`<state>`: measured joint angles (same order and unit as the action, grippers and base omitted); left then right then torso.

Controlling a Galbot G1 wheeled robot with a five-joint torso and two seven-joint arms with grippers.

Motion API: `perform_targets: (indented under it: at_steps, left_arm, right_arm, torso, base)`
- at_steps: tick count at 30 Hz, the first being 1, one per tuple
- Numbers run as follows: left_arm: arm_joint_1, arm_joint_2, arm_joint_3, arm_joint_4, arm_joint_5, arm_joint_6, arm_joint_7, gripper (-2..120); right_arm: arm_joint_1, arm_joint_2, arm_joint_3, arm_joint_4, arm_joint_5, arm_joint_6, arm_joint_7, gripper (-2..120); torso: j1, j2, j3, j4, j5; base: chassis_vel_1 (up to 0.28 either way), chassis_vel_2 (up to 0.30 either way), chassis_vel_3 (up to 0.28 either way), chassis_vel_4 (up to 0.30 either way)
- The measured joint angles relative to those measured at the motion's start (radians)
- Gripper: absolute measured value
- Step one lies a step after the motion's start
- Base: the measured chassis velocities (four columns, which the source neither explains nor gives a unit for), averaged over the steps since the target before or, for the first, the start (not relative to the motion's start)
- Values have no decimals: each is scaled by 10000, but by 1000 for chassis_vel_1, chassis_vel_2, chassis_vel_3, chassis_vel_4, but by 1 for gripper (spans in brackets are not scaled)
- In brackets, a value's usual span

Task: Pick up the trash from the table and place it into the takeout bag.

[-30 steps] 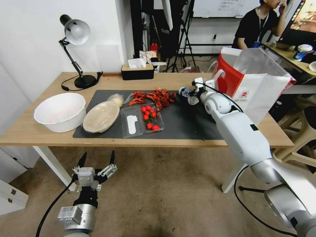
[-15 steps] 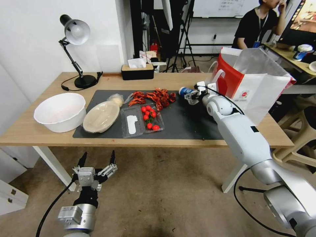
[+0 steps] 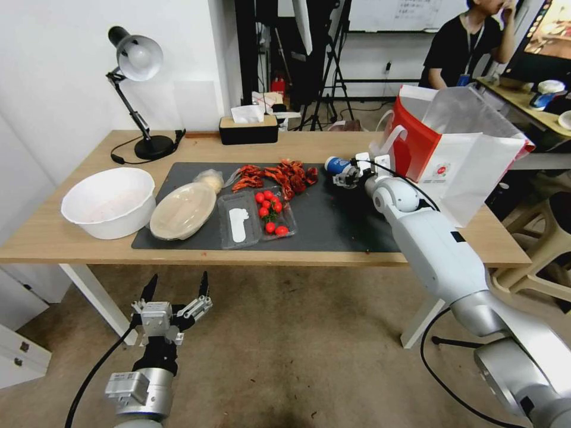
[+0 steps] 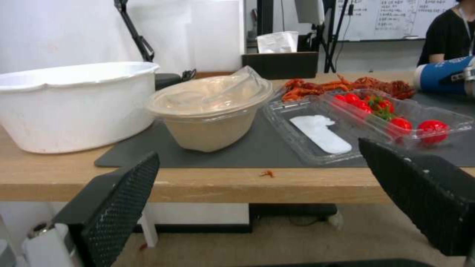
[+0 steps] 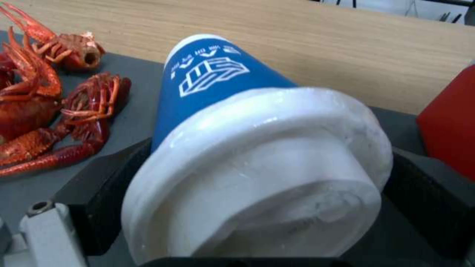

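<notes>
Right gripper (image 3: 347, 176) out over the dark mat (image 3: 333, 223), centre-right of the head frame, fingers (image 5: 99, 200) open around the blue paper cup (image 3: 337, 165). Cup tipped on its side, base toward frame left, white lid (image 5: 257, 174) toward the wrist, black pads either side of the lid end in the right wrist frame. Just beside the crayfish shells (image 3: 279, 174), near the takeout bag (image 3: 458, 154); whether it touches the mat cannot be told.

Takeout bag upright at the right end of the bench (image 3: 71, 238), upper right of the head frame, mouth open, red side panel facing the arm.

Beige oval lidded container (image 3: 182, 210) on the mat's left part, centre-left of the frame, touching or nearly touching the big white bowl (image 3: 108, 202). Small pale wrapped wad (image 3: 209, 178) just behind the container. Open clamshell box with cherry tomatoes (image 3: 256, 218) mid-mat, between container and cup.

Left gripper (image 3: 175, 292) low in the lower left of the head frame, below the bench edge, over the floor, fingers (image 4: 118, 207) spread wide, nothing between them. Left wrist frame: bench edge straight ahead, container (image 4: 210, 111) at centre, blue cup (image 4: 440, 76) at the right edge.

Desk lamp (image 3: 135, 89) and tissue box (image 3: 248, 128) along the far side of the bench.
</notes>
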<state>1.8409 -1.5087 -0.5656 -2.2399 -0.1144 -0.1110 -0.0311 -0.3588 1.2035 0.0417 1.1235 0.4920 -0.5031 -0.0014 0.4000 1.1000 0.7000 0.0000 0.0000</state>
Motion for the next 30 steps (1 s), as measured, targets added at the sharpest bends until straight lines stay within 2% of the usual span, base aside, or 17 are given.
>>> perform_targets:
  at_steps: [11,14,21,30]
  left_arm:
    - [-22,17,-1,12,-9,-12,-1,100]
    - [-40,17,2,30,-12,-13,-5,100]
    - [-57,15,16,53,-12,-13,-5,100]
    - [-61,19,19,59,-12,-16,-6,100]
  right_arm:
    - [-92,47,49,-1,3,15,-12,98]
    - [-137,26,63,47,71,70,-32,85]
    - [-230,-27,95,172,116,137,-68,71]
    - [-385,-172,139,611,128,290,-17,70]
  torso:
    - [0,0,0,1,0]
    - [0,0,0,1,1]
    - [0,1,0,0,0]
    - [0,0,0,1,1]
  base:
    - [0,0,0,0]
    - [0,0,0,0]
    - [0,0,0,0]
    - [0,0,0,0]
